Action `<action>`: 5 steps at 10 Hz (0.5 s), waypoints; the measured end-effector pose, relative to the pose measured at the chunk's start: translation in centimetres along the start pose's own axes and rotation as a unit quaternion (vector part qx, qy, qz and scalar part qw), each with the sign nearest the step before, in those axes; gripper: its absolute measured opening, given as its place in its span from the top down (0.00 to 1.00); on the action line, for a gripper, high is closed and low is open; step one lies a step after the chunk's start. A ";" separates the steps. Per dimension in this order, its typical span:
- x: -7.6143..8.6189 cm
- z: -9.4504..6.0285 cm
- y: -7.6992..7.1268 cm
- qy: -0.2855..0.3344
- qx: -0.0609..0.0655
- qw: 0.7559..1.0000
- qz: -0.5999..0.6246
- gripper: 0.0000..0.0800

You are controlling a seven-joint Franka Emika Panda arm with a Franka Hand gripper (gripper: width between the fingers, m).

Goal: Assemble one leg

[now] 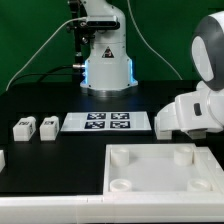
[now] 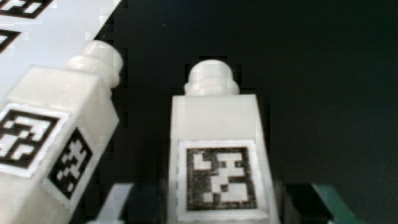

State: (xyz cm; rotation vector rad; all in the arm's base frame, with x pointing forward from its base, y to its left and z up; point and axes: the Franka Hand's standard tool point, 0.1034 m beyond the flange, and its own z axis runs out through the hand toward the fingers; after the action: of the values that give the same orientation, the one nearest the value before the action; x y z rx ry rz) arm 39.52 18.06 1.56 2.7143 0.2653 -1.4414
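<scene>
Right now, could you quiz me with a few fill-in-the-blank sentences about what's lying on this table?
1. The marker board carries ___ tags.
2. In the exterior view, the leg nearest that board lies to the board's ___.
3. The table is coloured ___.
Missing words: four; left; black.

Setting: robotics laboratory, assembly test cell.
- Black bench [image 1: 40,100], matte, set before a plain green backdrop [image 1: 30,30].
- White robot arm base [image 1: 106,60], blue-lit, standing at the bench's far side.
- The marker board [image 1: 107,122], flat on the bench, four printed tags.
- Loose white plastic parts with black-and-white tags, e.g. leg [image 2: 217,150].
</scene>
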 end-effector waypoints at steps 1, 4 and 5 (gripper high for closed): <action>-0.7 -1.8 0.5 0.015 -0.002 1.000 -0.010 0.64; -3.9 -7.6 2.0 0.100 -0.001 0.995 -0.029 0.64; -5.1 -9.7 3.1 0.149 0.001 0.988 -0.032 0.64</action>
State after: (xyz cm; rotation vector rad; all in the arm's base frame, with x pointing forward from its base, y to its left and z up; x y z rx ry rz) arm 45.22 15.62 11.10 2.9429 0.3681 -1.0410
